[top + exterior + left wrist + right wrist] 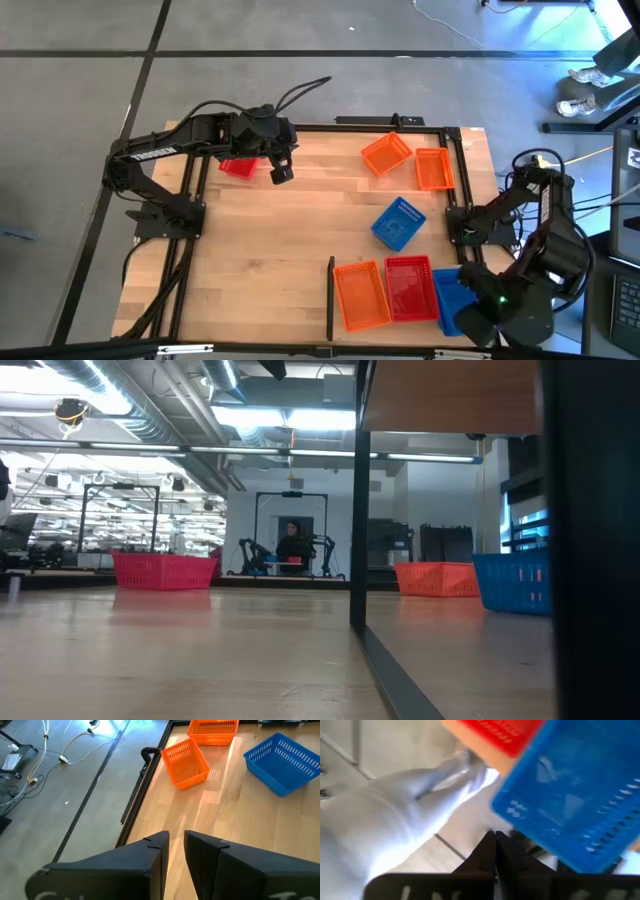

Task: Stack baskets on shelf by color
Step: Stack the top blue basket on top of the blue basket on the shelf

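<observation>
The baskets lie scattered on the shelf (260, 250), the light wood board with black rails. At its near edge, just right of the short black divider strip (330, 297), an orange basket (361, 295), a red basket (409, 288) and a blue basket (452, 298) sit side by side, the blue one at the shelf's right edge. A second blue basket (398, 222) rests tilted near the middle right, and two more orange baskets (387, 154) (433, 168) lie near the far right corner. Another red basket (238, 166) sits at the far left, partly under the left arm. The left gripper (281, 172) hangs just beside that red basket, jaws slightly apart and holding nothing. The right gripper (495, 851) is off the shelf's right edge beside the blue basket there, jaws together and empty.
</observation>
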### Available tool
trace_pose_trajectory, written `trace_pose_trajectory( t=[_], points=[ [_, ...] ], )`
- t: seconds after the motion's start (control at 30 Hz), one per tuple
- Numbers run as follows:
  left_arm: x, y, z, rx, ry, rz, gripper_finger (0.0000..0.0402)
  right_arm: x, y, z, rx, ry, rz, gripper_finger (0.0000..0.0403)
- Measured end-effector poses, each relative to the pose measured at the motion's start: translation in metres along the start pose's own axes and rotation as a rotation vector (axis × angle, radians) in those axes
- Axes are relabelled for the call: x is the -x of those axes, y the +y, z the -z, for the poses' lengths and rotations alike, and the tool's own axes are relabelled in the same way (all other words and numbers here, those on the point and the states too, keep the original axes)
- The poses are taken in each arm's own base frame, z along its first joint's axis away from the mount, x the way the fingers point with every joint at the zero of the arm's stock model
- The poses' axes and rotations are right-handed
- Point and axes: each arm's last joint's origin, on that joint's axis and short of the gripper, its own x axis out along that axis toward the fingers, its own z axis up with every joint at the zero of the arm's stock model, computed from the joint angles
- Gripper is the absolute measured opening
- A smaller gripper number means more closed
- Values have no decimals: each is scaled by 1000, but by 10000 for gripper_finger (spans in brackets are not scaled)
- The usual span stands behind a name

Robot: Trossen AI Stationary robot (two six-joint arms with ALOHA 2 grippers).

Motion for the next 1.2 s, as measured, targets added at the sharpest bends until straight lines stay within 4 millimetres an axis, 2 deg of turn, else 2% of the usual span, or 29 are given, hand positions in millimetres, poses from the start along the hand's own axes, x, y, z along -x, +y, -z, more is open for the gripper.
trace_pose_trajectory(
  t=[0.13,0.3,0.67,1.0,1.2],
  points=[
    [0,0,0,0,0,0,51,-1,5,5,14,29,-47,0],
    [0,0,0,-1,0,0,51,-14,9,10,26,78,3,0],
    [0,0,0,-2,0,0,51,-32,12,11,91,48,77,0],
    [0,0,0,-2,0,5,51,-33,6,7,87,15,148,0],
    [0,-6,-1,-33,-26,249,51,-33,8,8,88,27,120,0]
  ],
)
